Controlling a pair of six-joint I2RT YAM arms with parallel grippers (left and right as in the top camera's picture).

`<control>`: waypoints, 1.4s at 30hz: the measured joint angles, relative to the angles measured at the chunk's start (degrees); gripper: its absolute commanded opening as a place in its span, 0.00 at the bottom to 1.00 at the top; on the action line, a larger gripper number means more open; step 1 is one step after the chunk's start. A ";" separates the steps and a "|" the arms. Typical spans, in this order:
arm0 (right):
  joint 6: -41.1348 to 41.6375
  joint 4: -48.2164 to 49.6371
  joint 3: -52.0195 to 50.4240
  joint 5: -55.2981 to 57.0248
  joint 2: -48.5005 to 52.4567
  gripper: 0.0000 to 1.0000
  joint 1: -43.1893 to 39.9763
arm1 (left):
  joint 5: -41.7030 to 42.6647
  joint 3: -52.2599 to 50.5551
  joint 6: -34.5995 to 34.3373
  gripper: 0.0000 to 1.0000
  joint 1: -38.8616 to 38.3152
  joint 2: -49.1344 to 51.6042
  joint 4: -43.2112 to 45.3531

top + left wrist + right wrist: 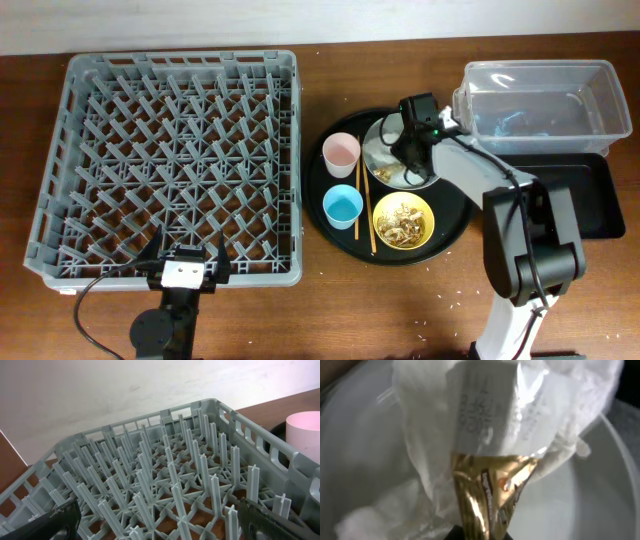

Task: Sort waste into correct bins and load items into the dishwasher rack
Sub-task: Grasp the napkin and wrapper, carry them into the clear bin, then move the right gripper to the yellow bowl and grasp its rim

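We see a gold wrapper [487,492] at centre, its narrow end pinched in the right gripper [477,535] at the bottom edge. A crumpled white napkin [510,415] bunches over its top, with a white plate [600,495] behind.

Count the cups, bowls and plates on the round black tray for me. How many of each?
Cups: 2 (pink cup, blue cup)
Bowls: 1 (yellow bowl)
Plates: 1 (white plate)
Total: 4
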 measured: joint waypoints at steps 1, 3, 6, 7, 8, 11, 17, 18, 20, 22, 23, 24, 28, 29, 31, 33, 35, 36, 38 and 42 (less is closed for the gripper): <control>-2.45 -3.19 1.53 -0.59 -0.17 0.04 -0.15 | 0.00 0.00 0.00 1.00 0.00 0.00 0.00; -8.94 -11.82 8.52 -1.92 -2.25 0.04 -0.79 | 0.00 0.00 0.00 1.00 0.00 0.00 0.02; -12.55 -22.77 19.80 -3.65 -6.91 0.04 -2.75 | 0.00 0.00 0.00 1.00 0.00 0.00 0.00; -13.09 -24.59 22.51 -4.04 -8.26 0.04 -3.65 | 0.00 0.00 0.00 1.00 0.00 0.00 0.00; -13.70 -27.26 26.18 -4.44 -9.92 0.04 -5.44 | 0.00 0.00 0.00 1.00 0.00 0.00 0.00; -14.08 -29.33 31.10 -5.09 -11.32 0.04 -12.94 | 0.00 0.00 0.00 1.00 0.00 0.00 0.00; -13.38 -25.22 31.15 -5.09 -6.91 0.05 -25.97 | 0.00 0.00 0.00 1.00 0.00 0.00 0.00; -13.35 -23.87 31.12 -5.09 -4.98 0.09 -26.25 | 0.00 0.00 0.00 1.00 0.00 0.00 0.00; -13.14 -22.03 31.12 -5.03 -2.73 0.36 -26.25 | 0.00 0.00 0.00 1.00 0.00 0.00 0.02; -13.03 -21.11 31.12 -4.44 -1.40 0.72 -26.27 | 0.00 0.00 0.00 1.00 0.00 0.00 0.00; -13.27 -20.76 31.15 -4.22 -1.22 0.77 -26.40 | 0.00 0.00 0.00 1.00 0.00 0.00 0.00; -13.86 -20.11 31.12 -3.98 -1.20 0.79 -26.49 | 0.00 0.00 0.00 1.00 0.00 0.00 0.00; -18.45 -23.21 32.89 -7.23 -1.11 0.76 -28.28 | 0.00 0.00 -0.02 1.00 0.00 0.00 0.00; -20.15 -27.41 34.77 -9.51 -1.07 0.76 -28.61 | 0.00 0.00 0.00 1.00 0.00 0.00 0.00; -22.71 -36.68 39.58 -13.27 -1.20 0.76 -28.83 | 0.00 0.00 0.00 1.00 0.00 0.00 0.00; -25.81 -48.41 43.58 -15.74 -1.81 0.82 -27.76 | 0.00 -0.02 0.00 1.00 0.00 0.00 0.00; -28.55 -55.98 44.72 -17.27 -3.54 0.88 -25.55 | 0.00 -0.02 0.00 1.00 0.00 0.00 0.00; -30.42 -59.82 44.94 -18.12 -4.66 0.88 -23.74 | 0.00 -0.02 0.00 1.00 0.00 0.00 0.00; -35.12 -64.98 45.13 -20.55 -5.62 0.87 -20.55 | 0.00 -0.02 0.00 1.00 0.00 0.00 0.00; -42.12 -66.71 39.50 -23.37 -5.75 0.84 -14.95 | 0.00 -0.02 0.00 1.00 0.00 0.00 0.02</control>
